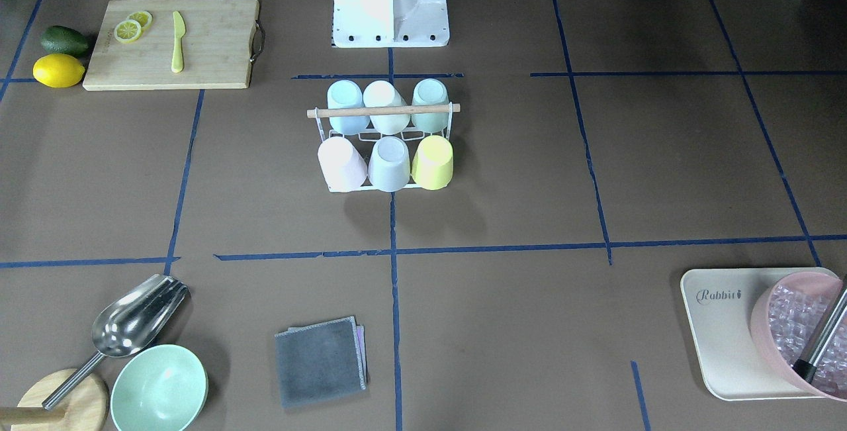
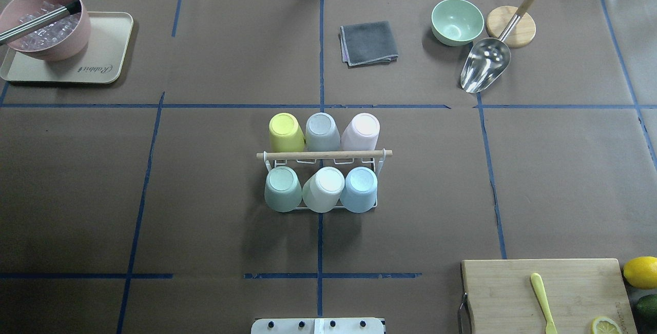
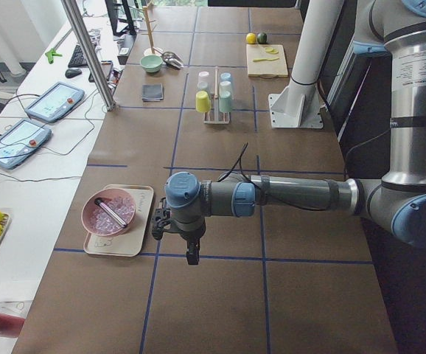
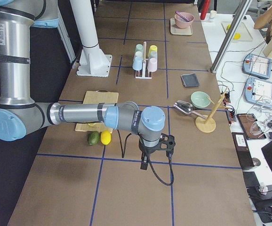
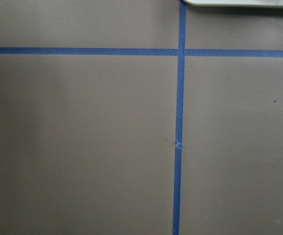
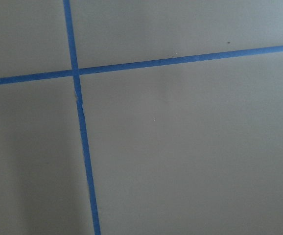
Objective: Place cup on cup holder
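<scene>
The white wire cup holder (image 2: 323, 155) with a wooden rod handle stands at the table's middle and also shows in the front view (image 1: 384, 110). Several upside-down cups sit on its prongs: yellow (image 2: 285, 132), grey (image 2: 322, 131) and pink (image 2: 361, 131) in the far row, green (image 2: 282, 188), cream (image 2: 323, 189) and blue (image 2: 359, 189) in the near row. My left gripper (image 3: 191, 257) hangs over the table near the tray, far from the holder. My right gripper (image 4: 144, 165) hangs near the lemon, also far away. I cannot tell whether either is open or shut. Both wrist views show only brown table and blue tape, besides the tray's edge in the left one.
A tray (image 2: 105, 64) holds a pink bowl of ice (image 2: 46, 26) at the far left. A grey cloth (image 2: 368, 42), a green bowl (image 2: 457, 21), a metal scoop (image 2: 485, 70) and a wooden stand (image 2: 513, 26) lie at the far right. A cutting board (image 2: 508, 293) and a lemon (image 2: 640, 271) sit near right.
</scene>
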Available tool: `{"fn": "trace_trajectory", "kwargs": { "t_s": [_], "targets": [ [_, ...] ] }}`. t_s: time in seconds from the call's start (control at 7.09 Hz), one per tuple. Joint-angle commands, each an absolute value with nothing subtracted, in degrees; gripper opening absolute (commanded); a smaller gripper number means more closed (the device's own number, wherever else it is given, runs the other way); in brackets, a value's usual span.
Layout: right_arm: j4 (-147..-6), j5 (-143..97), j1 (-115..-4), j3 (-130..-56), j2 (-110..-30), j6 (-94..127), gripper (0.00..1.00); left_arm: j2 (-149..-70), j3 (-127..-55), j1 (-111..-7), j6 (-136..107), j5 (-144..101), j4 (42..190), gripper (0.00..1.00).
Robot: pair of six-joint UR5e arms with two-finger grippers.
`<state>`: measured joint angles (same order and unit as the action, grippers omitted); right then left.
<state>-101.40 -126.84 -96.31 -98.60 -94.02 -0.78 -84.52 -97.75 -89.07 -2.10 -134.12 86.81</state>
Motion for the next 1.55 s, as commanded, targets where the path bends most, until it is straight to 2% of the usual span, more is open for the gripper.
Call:
{"fn": "trace_trajectory", "kwargs": {
  "t_s": [0.0,0.71,1.41],
  "targets": [
    [-101.34,-126.56,-96.42,-98.35,-94.31,-0.09,1.00,-84.29,-97.47,-90.44,-2.02,-136.93,86.57,1.00],
    [-101.25,-129.20,-96.42,-97.91,-93.78,-0.79,1.00,-84.20,-97.47,-90.62,3.82,-137.02,86.49,1.00],
    [-94.66,-130.69,-96.42,-95.89,-94.13,-2.72,1.00,-84.11,-97.47,-90.62,4.22,-137.02,86.22,1.00]
  ]
}}
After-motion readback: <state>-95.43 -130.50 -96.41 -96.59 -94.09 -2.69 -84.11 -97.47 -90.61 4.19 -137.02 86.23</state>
